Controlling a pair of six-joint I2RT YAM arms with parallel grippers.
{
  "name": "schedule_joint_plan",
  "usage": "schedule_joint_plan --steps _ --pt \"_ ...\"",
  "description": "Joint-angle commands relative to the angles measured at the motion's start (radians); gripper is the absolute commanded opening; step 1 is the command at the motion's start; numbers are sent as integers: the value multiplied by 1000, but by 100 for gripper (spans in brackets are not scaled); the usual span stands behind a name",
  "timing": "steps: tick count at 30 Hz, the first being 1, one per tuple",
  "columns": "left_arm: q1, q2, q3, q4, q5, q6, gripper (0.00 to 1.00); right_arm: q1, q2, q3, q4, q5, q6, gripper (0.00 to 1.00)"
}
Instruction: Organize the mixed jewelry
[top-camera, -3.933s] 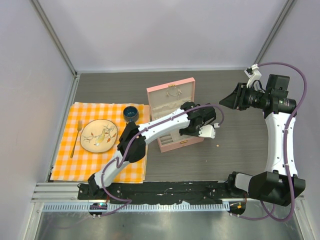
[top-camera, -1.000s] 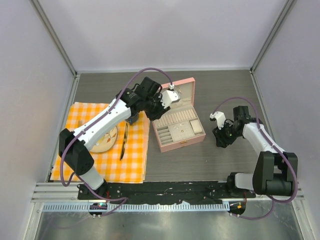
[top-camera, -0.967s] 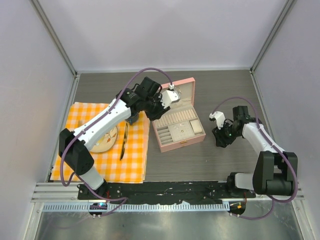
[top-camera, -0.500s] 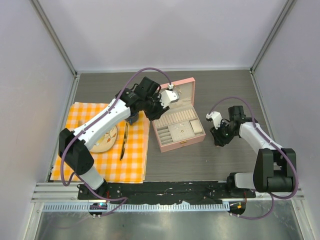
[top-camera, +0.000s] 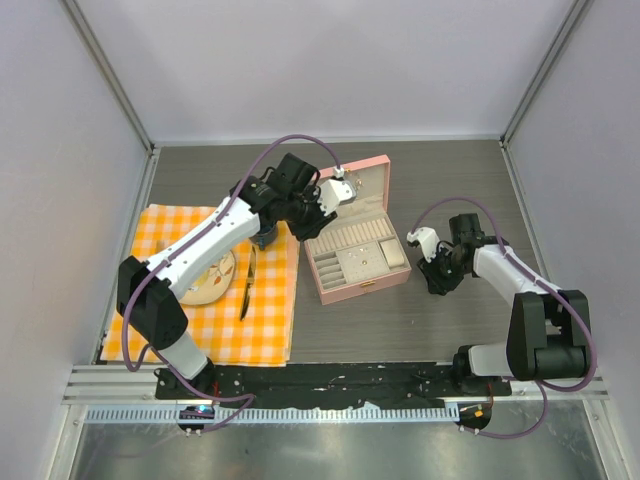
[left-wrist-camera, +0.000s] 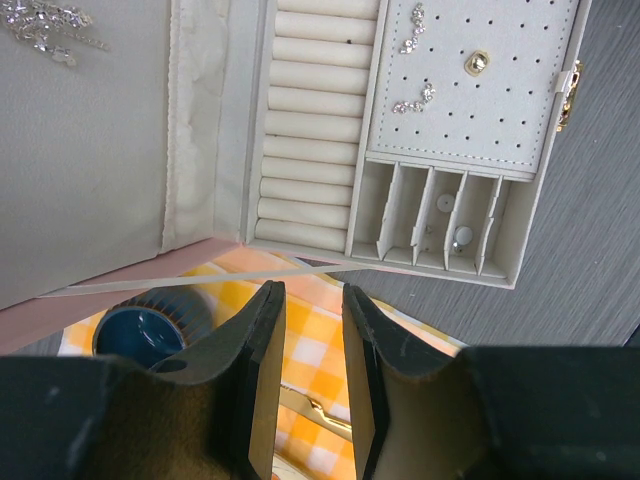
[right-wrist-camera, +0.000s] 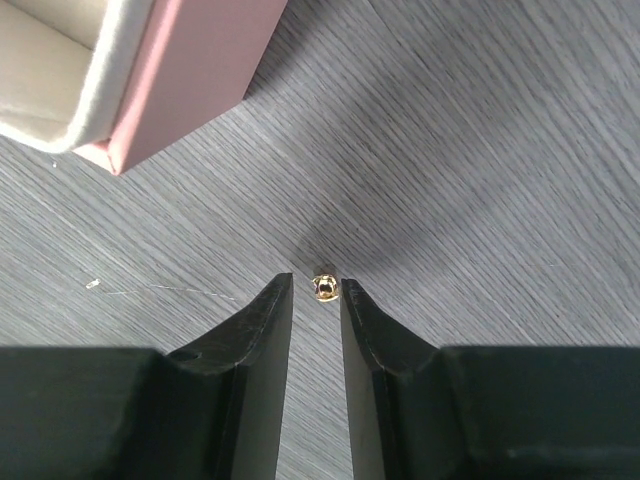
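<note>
Between the tips of the right tool (right-wrist-camera: 316, 286), low over the grey table (right-wrist-camera: 480, 150): a tiny gold bead (right-wrist-camera: 323, 288), nearer the right-hand finger, too small to tell stud from ball; fingers a narrow slit apart, wider than the bead, clamped on nothing; cannot tell whether bead and finger touch. Ahead and left of that tool, a corner of the pink box (right-wrist-camera: 190, 70), cut off by the frame; nearer, left of the tips, a hair-thin thread (right-wrist-camera: 170, 291), barely legible against the grain.

Under the left tool (left-wrist-camera: 314, 292), fingers also slightly parted and empty, the open box seen from above; ahead of the tips, cream ring rolls (left-wrist-camera: 315, 130); ahead and right, a perforated pad (left-wrist-camera: 500, 120) carrying two sparkly pieces (left-wrist-camera: 413, 98) and a gold stud (left-wrist-camera: 477, 62); closer to the tips, narrow slots with pale specks (left-wrist-camera: 462, 237), shapes unreadable. Far ahead-left, on the lid lining, a glittering cluster (left-wrist-camera: 40, 25), cropped by the edge. Left of the fingers, a blue cup (left-wrist-camera: 140, 330), half hidden behind the tool body, beside orange checked cloth (left-wrist-camera: 410, 305).

In the top view, both sets of tips masked by the arms' own bodies.
</note>
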Motion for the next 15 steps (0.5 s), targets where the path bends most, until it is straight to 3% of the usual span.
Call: schedule_joint_plan --steps 1,15 --pt "10 -28 -1 31 25 -12 33 10 10 3 32 15 13 31" --pt "14 -19 3 29 33 -9 33 23 25 3 42 28 20 21"
